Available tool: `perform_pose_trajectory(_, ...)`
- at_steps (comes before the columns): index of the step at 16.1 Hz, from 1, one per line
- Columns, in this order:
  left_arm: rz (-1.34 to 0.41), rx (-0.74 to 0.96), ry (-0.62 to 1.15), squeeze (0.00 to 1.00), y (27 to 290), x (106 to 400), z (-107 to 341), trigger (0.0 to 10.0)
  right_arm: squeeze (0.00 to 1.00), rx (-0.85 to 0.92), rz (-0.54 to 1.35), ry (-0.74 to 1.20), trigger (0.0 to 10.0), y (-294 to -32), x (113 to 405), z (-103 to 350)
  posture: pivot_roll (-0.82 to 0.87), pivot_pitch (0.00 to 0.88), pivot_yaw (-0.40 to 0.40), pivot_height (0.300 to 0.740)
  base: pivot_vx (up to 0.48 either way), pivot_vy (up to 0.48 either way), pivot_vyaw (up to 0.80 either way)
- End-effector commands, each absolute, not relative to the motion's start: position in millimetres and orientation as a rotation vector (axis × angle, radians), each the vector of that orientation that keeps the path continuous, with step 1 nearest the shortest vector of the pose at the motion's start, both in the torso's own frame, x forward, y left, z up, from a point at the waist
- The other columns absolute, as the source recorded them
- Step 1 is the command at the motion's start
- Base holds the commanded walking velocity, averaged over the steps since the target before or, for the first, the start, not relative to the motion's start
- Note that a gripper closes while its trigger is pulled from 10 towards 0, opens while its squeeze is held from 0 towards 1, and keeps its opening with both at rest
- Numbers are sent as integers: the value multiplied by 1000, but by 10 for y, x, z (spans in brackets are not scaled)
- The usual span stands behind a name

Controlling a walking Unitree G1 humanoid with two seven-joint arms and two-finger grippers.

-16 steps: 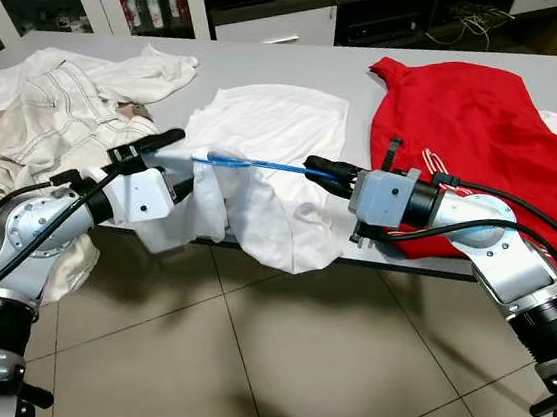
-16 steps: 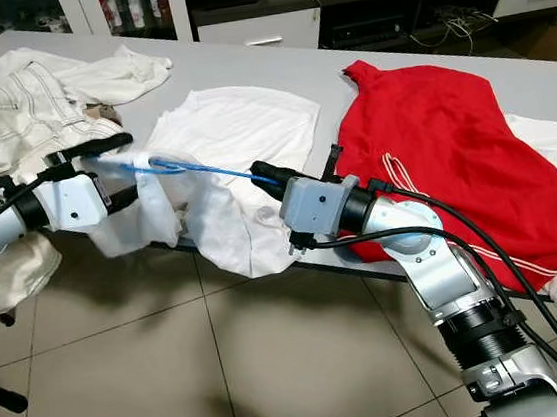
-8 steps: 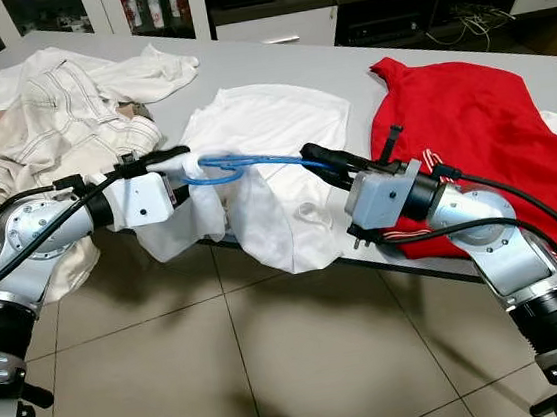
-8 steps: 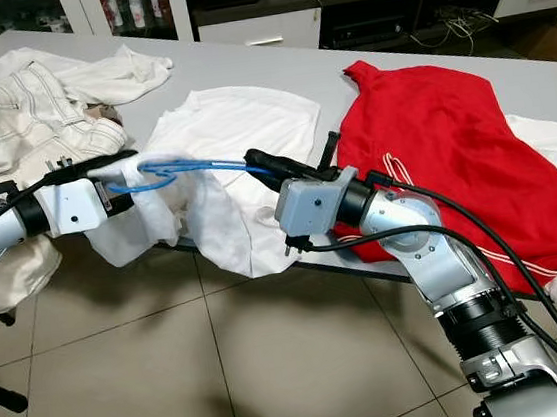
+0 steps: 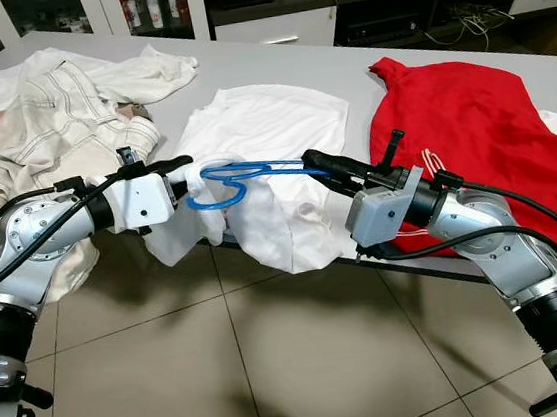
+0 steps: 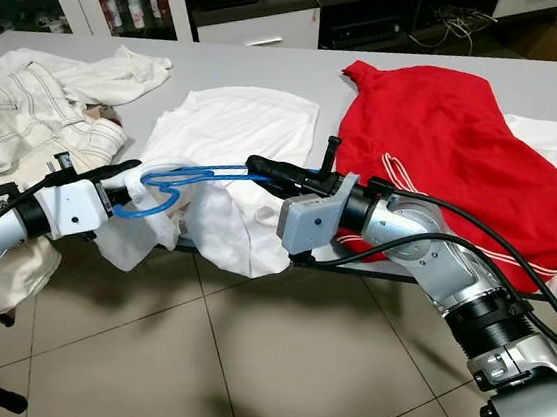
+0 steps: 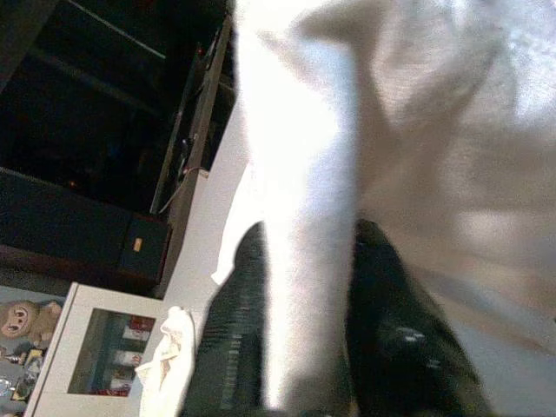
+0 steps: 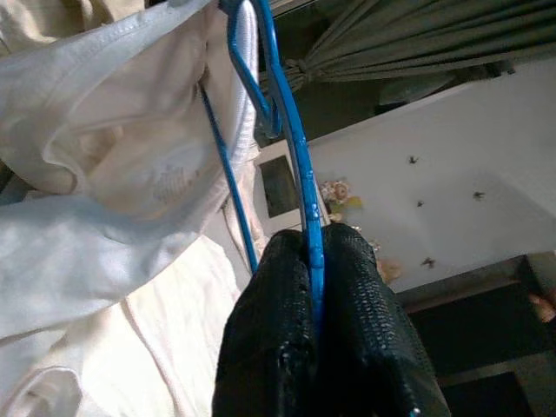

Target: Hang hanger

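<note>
A blue wire hanger (image 5: 240,176) lies flat over the white T-shirt (image 5: 269,129) at the grey table's front edge. My right gripper (image 5: 315,160) is shut on one end of the blue hanger (image 8: 295,156). My left gripper (image 5: 185,169) is shut on a fold of the white T-shirt (image 7: 304,217) beside the hanger's hook (image 6: 156,192). Part of the shirt hangs over the table edge (image 5: 272,239).
A red garment (image 5: 470,126) covers the table to the right, close behind my right arm. A heap of cream clothes (image 5: 56,113) lies at the left. The grey table (image 5: 282,62) runs back to cabinets. Tiled floor (image 5: 276,360) lies below.
The hanger has turned from edge-on to lying flat, and its hook end has come down at my left gripper. My right gripper has turned slightly in place.
</note>
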State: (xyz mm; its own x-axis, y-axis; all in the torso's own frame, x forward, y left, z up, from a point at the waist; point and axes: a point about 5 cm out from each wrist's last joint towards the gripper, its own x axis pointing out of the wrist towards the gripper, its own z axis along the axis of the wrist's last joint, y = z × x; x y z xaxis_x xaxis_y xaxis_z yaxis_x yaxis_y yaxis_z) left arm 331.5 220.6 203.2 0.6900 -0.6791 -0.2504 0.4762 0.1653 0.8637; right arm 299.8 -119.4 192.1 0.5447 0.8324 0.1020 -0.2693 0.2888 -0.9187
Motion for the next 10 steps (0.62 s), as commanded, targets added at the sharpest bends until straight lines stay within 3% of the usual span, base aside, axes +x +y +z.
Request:
perform_pose_trajectory(1,-846,1131,-208,0,2181,3303,2015,0,0,-1050,782,-723,10000,-1189,3020,2040,128,0,-17,740,0,0,0)
perform_pose_trajectory(4,-840,1126,-212,0,2174,3306,2026,0,0,-1103,776,-736,10000,-1214,3024,2014,126,0,-17,740,0,0,0)
perform_pose_trajectory(5,-840,1126,-212,0,2174,3306,2026,0,227,-1110,777,-738,10000,-1214,3025,2012,126,0,-17,740,0,0,0)
perform_pose_trajectory(6,-839,1125,-213,0,2171,3305,2027,0,1000,-1124,776,-741,10000,-1218,3028,2005,127,0,-18,740,0,0,0)
perform_pose_trajectory(10,-834,1118,-211,0,2171,3304,2024,0,1000,-1135,772,-732,10000,-1223,3041,1985,129,2,-20,740,0,0,0)
